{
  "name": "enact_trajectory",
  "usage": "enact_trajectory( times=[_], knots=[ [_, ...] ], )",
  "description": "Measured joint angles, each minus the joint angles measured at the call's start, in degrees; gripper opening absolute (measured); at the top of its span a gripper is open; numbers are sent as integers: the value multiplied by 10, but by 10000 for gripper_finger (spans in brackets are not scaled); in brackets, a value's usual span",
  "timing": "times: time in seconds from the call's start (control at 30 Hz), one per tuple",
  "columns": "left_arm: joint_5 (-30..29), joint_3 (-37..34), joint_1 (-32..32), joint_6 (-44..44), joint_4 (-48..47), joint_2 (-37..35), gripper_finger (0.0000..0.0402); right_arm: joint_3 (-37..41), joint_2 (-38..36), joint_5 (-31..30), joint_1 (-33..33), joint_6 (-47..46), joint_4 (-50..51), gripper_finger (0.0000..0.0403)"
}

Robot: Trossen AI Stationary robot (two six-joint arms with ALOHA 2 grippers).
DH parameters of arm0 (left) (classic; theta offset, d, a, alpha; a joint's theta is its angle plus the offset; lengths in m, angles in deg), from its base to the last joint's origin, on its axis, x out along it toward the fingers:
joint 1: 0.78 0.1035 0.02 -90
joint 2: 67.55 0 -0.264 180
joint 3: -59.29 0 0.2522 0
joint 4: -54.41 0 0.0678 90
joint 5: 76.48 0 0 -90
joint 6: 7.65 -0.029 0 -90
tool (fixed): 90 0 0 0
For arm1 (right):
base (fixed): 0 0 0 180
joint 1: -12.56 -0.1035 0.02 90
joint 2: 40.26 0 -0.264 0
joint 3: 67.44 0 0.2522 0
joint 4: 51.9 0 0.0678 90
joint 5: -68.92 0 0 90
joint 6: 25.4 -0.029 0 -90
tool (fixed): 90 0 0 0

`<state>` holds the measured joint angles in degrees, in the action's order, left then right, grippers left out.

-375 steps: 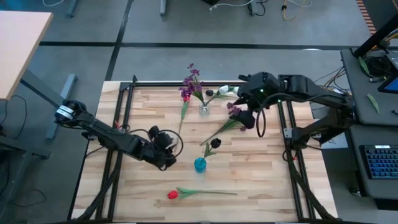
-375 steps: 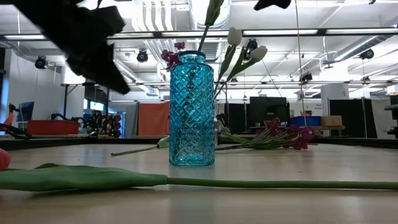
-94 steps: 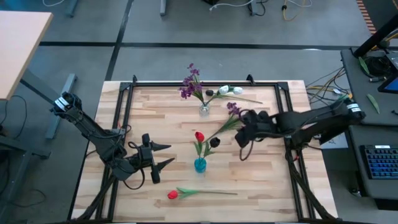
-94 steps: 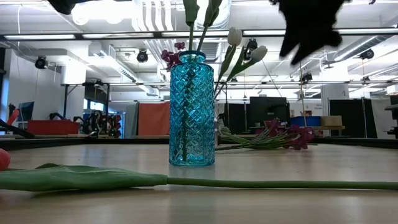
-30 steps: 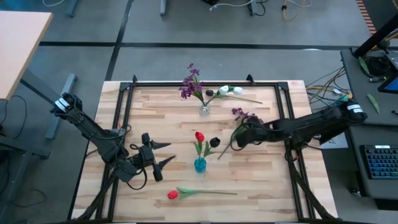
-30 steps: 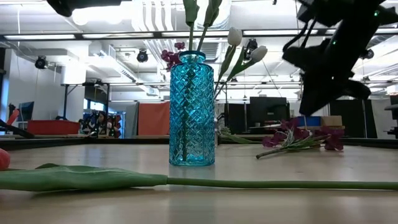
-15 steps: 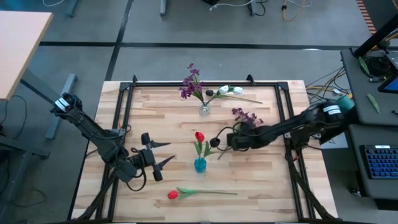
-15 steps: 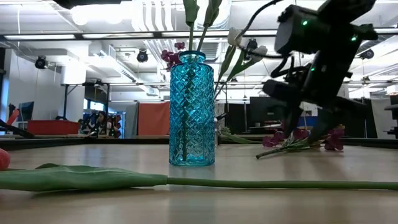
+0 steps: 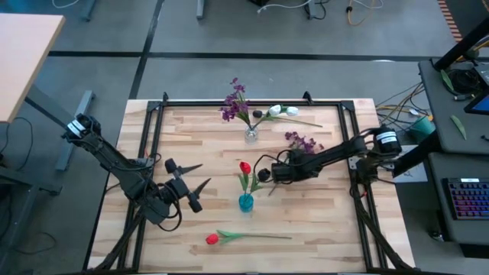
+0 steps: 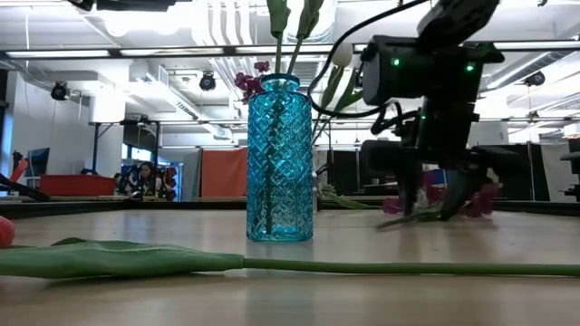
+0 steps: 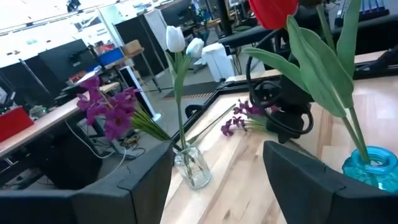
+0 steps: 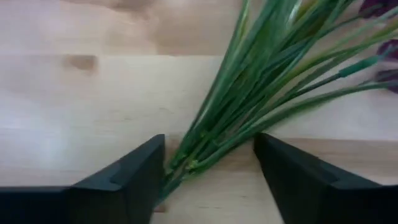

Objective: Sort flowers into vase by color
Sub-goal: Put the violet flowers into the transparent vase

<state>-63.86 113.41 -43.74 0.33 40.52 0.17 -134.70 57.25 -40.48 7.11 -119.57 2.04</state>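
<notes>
Over on the right half of the light wooden slatted table (image 9: 321,206), the right gripper (image 9: 276,174) is down low with its fingers spread apart, straddling the bundled green stems of the purple cluster flower (image 12: 249,106) lying flat on the wood. Nothing is pinched yet; in the right wrist view the stems sit in the gap between the two dark fingers (image 12: 124,180), near the cut end. My guess is it's going in at the stem end so the purple blooms (image 9: 302,142) stay clear and the flower can be tipped upright later.

That purple one most likely belongs in the small clear glass vase (image 9: 250,135) near the far edge, which already has purple sprigs (image 9: 234,103) plus white buds (image 9: 283,111) leaning out. The blue patterned glass vase (image 10: 280,158) mid-table holds a red tulip (image 9: 244,167) and a near-black bloom (image 9: 263,175) right by the gripper, so there's some risk of bumping it.

A second red tulip with a long green stem (image 9: 229,237) still lies on the table near the front edge.

The left gripper (image 9: 191,177) waits off to the left of the blue vase, fingers apart and empty, seemingly just keeping out of the way.
</notes>
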Motion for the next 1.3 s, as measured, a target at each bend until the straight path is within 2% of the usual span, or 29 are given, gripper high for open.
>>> enact_trajectory(
  times=[0.13, 0.37, 0.53, 0.6, 0.67, 0.8, 0.87, 0.93, 1.03, 1.3],
  knots=[
    [0, 0, 0, 4, -1, 0, 235, -10, -18, 43, -3, 11, 63, 164],
    [0, 0, 0, 20, -1, 0, 235, 3, -50, 64, -9, 74, 79, 24],
    [2, -2, 1, 36, -1, 1, 235, 8, -68, 76, -25, 97, 129, 15],
    [29, -3, 1, 35, -7, 1, 235, 8, -84, 89, -34, 114, 169, 15],
    [94, -3, 2, 32, -16, 0, 234, 8, -110, 108, -47, 144, 198, 14],
    [301, -3, 3, 31, -19, 0, 225, 8, -176, 124, -78, 230, 189, 13],
    [348, -3, 3, 31, -18, 4, 218, 8, -212, 106, -96, 249, 177, 13],
    [348, -4, 3, 31, -19, 7, 211, 12, -249, 51, -110, 263, 161, 13],
    [347, -4, 15, 30, -14, 11, 202, 33, -303, -38, -115, 299, 94, 13],
    [404, -4, 61, 18, -13, 16, 169, 152, -406, -68, -86, 522, -245, 13]
  ],
)
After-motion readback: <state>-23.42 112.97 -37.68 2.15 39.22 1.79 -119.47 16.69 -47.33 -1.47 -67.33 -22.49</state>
